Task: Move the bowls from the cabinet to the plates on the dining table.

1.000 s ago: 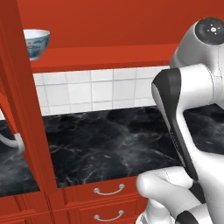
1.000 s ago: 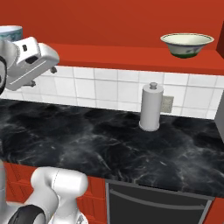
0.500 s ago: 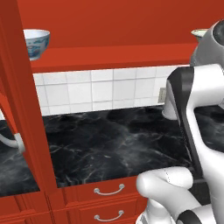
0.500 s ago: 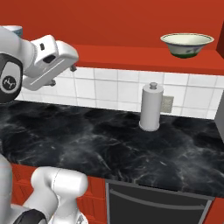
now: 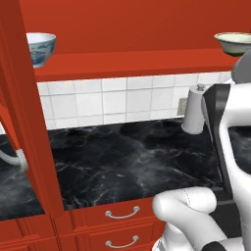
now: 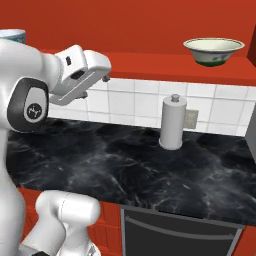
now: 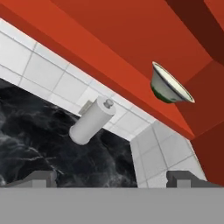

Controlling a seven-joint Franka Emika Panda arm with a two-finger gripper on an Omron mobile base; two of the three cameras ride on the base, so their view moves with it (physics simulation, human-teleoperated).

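Note:
Two bowls stand on the open red cabinet's shelf. The glossy white and blue bowl sits at the left end, and its rim peeks out from behind my arm. At the right end is the cream bowl with the green tint. My gripper hangs open just below the shelf's front edge, between the two bowls and well left of the cream one, with nothing between its fingers. It faces the cream bowl. The plates and the dining table are out of view.
A white paper towel roll stands on the black marble counter against the tiled wall. The cabinet's open door with its silver handle juts out at left. Red drawers sit below the counter.
My arm has swung to the right along the shelf, carrying the open hand toward the cream bowl. In the left base view this has uncovered the cream bowl and the paper towel roll.

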